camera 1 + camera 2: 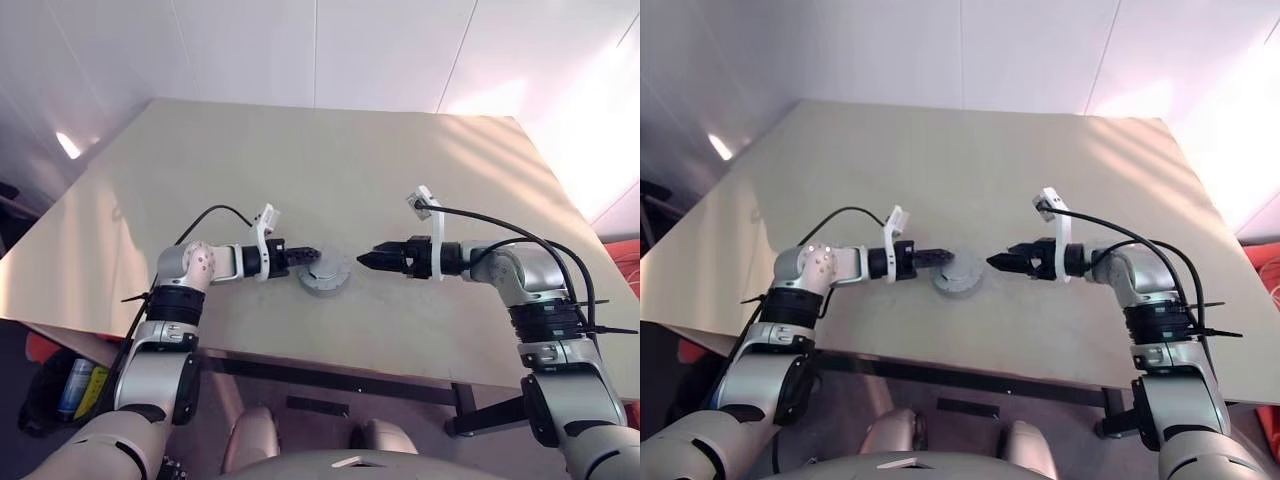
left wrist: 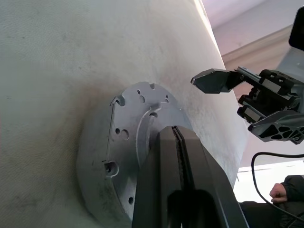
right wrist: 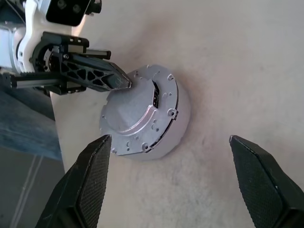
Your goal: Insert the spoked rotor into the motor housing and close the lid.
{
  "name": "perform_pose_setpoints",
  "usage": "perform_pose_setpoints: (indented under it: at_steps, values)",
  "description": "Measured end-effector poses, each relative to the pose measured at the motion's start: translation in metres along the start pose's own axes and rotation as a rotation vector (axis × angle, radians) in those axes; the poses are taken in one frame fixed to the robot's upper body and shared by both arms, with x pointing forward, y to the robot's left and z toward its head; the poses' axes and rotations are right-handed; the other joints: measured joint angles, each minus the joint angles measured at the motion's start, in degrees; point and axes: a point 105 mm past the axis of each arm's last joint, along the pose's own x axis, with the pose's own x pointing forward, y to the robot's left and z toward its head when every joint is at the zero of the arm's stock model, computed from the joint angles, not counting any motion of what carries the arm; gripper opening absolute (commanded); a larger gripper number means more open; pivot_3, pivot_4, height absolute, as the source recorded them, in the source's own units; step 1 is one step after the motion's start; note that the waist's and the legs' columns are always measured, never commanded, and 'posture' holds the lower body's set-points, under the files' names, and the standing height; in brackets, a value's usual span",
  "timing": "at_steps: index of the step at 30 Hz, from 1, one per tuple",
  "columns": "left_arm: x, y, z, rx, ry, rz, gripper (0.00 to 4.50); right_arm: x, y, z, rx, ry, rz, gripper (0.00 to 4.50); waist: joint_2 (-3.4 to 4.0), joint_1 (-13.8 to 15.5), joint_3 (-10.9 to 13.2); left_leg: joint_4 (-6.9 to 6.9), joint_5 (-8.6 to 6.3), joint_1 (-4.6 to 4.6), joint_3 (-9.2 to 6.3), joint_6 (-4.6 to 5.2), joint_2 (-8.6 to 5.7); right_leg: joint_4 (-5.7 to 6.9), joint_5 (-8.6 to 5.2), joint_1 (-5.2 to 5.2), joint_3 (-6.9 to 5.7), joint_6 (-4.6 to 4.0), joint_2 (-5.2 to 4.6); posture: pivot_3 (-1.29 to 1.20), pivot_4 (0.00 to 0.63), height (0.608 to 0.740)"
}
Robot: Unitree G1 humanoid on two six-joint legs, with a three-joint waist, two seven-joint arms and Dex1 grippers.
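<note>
The pale beige desk (image 1: 330, 170) carries the round silver-grey metal lid (image 3: 142, 114) near its front edge. At the lid's 9 o'clock, the left end effector (image 1: 312, 256), fingers closed, touches it. At 3 o'clock the right end effector (image 1: 365, 260) stands wide open, empty.

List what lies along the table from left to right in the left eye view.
left gripper, shut → lid, closed on the housing → right gripper, open.
</note>
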Motion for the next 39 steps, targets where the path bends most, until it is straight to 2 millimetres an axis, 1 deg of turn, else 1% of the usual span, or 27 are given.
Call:
perform_pose_setpoints:
  at_steps: [4,8,18,20,27,34,39]
  values:
    - [-0.001,0.001,0.0,-0.003,-0.004,0.002,0.0,0.006,-0.001,-0.01,0.099,0.031,-0.025,4.47,0.0,0.0,0.0,0.0,0.09,0.02,0.0,-0.15,0.0,0.13,0.0,-0.04,0.0,-0.01,0.0,0.0,0.0,0.74]
    - [-0.003,0.002,0.001,-0.004,-0.009,0.009,0.0,0.011,-0.003,-0.022,0.159,0.063,-0.054,4.47,0.0,0.1,0.0,0.0,0.13,0.03,-0.01,-0.21,-0.01,0.22,0.0,-0.08,0.01,-0.01,0.0,0.0,0.0,0.74]
    - [-0.007,0.007,0.003,-0.009,-0.017,0.038,0.0,0.018,-0.003,-0.018,0.247,0.035,-0.074,4.47,-0.01,-0.1,0.0,-0.02,0.29,0.41,-0.01,-0.5,0.04,0.69,-0.12,-0.03,0.07,-0.17,0.04,0.0,0.0,0.74]
    - [-0.007,0.008,0.003,-0.009,-0.02,0.041,0.0,0.024,0.0,-0.018,0.282,0.028,-0.06,4.47,-0.01,-0.2,0.0,-0.08,0.36,0.47,-0.01,-0.61,0.08,0.72,-0.13,-0.03,0.07,-0.19,0.07,0.0,0.0,0.74]
    - [-0.008,0.008,0.004,-0.01,-0.022,0.041,0.0,0.049,0.024,-0.022,0.365,0.053,0.042,4.47,-0.01,0.0,0.0,-0.3,0.46,0.56,-0.02,-0.77,0.05,0.72,-0.16,-0.02,0.07,-0.23,0.07,0.0,0.0,0.74]
    - [-0.009,0.009,0.005,-0.011,-0.026,0.047,0.0,0.055,0.026,-0.019,0.412,0.038,0.053,4.47,-0.01,0.0,0.0,-0.4,0.52,0.57,-0.02,-0.89,0.04,0.71,-0.16,-0.07,0.07,-0.22,0.07,0.0,0.0,0.74]
    - [-0.011,0.011,0.006,-0.009,-0.032,0.058,0.0,0.067,0.027,-0.013,0.455,-0.008,0.054,4.47,-0.01,-0.1,0.0,-0.47,0.57,0.6,-0.02,-0.97,0.05,0.72,-0.17,-0.09,0.07,-0.21,0.08,0.0,0.0,0.74]
